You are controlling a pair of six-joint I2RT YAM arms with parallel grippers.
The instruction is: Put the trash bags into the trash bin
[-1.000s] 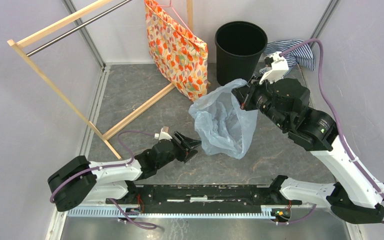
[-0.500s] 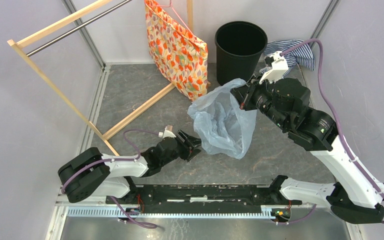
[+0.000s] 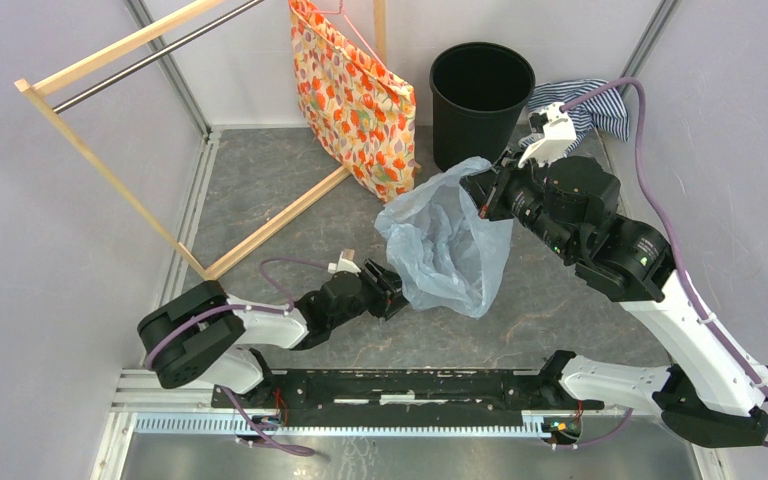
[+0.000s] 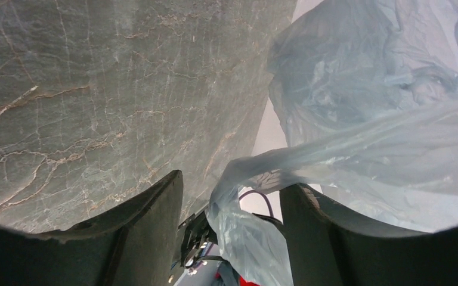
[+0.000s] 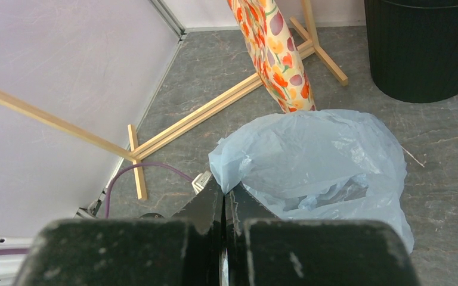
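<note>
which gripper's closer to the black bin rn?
Right. The right gripper, shut on the trash bag, sits just in front of the trash bin. The left gripper is open at the bag's near edge, much farther from the bin.

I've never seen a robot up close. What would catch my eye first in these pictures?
Probably the crumpled pale-blue plastic bag in the middle, pinched at its top edge by the right gripper, while the left gripper stands open at its near edge. Behind it are a black bin and a bright orange flowered cloth.
</note>
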